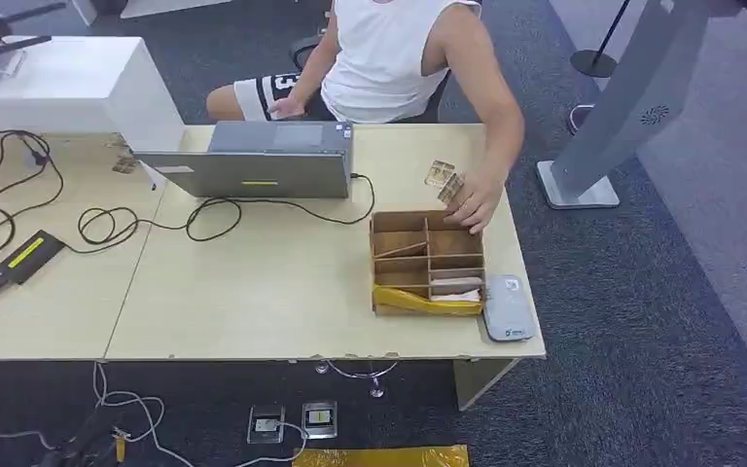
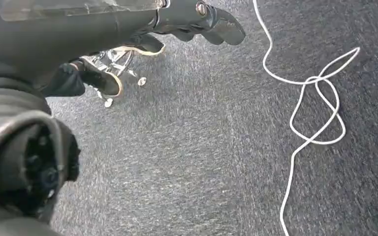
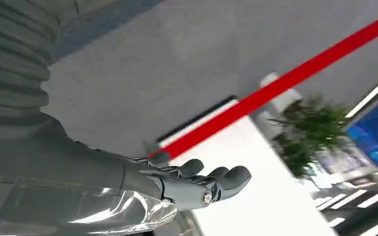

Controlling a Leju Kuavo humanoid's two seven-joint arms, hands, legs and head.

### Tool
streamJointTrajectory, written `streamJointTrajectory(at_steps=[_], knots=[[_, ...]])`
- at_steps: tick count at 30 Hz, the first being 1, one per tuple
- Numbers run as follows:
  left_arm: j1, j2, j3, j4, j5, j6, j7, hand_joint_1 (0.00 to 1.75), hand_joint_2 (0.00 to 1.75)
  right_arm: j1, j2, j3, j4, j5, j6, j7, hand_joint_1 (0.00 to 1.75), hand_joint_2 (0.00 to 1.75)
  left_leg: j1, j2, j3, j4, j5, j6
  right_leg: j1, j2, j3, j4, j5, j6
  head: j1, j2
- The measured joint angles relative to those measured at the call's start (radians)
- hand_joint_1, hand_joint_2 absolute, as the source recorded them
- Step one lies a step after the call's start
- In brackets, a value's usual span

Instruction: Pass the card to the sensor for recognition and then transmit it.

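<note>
The robot's left hand (image 2: 197, 22) hanging over carpet and the right hand (image 3: 197, 184), raised and moving fast, are both open and hold nothing. The cards (image 1: 444, 179) lie on the table just behind the wooden box (image 1: 426, 261), under a person's hand (image 1: 475, 202). My read: any reach should wait for that hand, then pinch one card by its edge, face kept flat for the sensor.

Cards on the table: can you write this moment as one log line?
cards: under person's hand, behind wooden box | sensor: beside box | left robot hand: empty | right robot hand: empty
</note>
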Motion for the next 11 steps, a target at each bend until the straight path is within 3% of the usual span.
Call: streamJointTrajectory(at_steps=[6,11], knots=[[0.001,-0.002,0.011,0.000,0.017,0.016,-0.003,0.00,0.00,0.154,-0.003,-0.101,0.059,-0.007,0.010,0.078,0.00,1.75,0.000,0.000,0.000,0.000,0.000,0.000,0.000,0.000,0.000,0.000,0.000,0.000,0.000,0.000],[-0.001,-0.008,0.016,0.000,0.015,0.008,-0.002,0.00,0.00,0.292,0.042,-0.157,0.108,0.007,0.027,0.136,0.00,1.75,0.001,-0.001,0.000,-0.001,0.000,0.000,0.001,-0.001,0.001,0.000,-0.001,-0.001,0.000,0.000]])
